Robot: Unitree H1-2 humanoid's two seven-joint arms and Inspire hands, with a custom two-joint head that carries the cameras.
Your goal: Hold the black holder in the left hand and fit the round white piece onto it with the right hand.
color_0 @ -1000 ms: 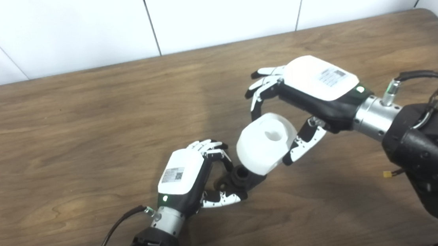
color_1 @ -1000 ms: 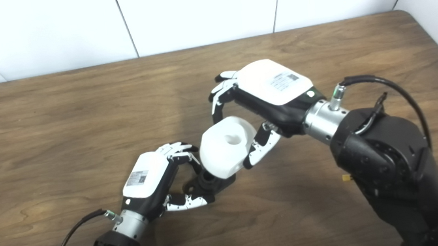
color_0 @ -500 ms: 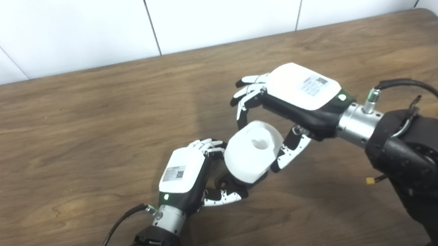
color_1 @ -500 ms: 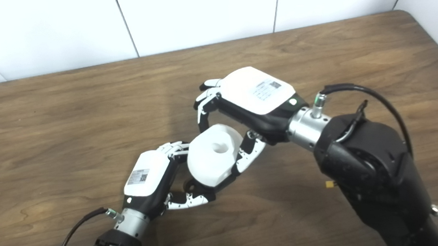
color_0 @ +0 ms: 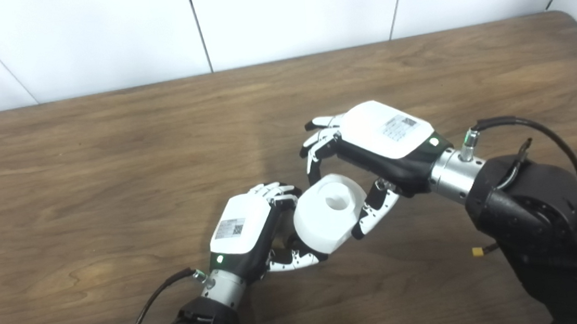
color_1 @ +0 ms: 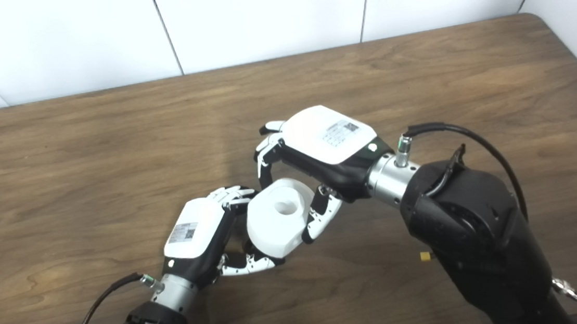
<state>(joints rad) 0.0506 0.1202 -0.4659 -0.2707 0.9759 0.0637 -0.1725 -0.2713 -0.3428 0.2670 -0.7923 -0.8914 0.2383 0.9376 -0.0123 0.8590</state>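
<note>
My right hand (color_0: 370,144) is shut on the round white piece (color_0: 327,218), a thick white roll with a small hole in its upper face. The piece sits tilted right against my left hand (color_0: 245,233). My left hand is shut on the black holder (color_0: 291,244), of which only a dark sliver shows between its fingers and thumb under the white piece. The holder's stub is hidden by the white piece, and the two look pressed together. Both hands are low over the brown wooden table (color_0: 86,174).
A white panelled wall (color_0: 276,17) runs along the table's far edge. The table's rounded far right corner (color_0: 576,17) is in view. My bulky black right forearm (color_0: 545,228) lies over the table's near right part.
My right hand has carried the white piece down and to the left until it covers the holder's stub, which showed a second ago. My left hand has stayed put.
</note>
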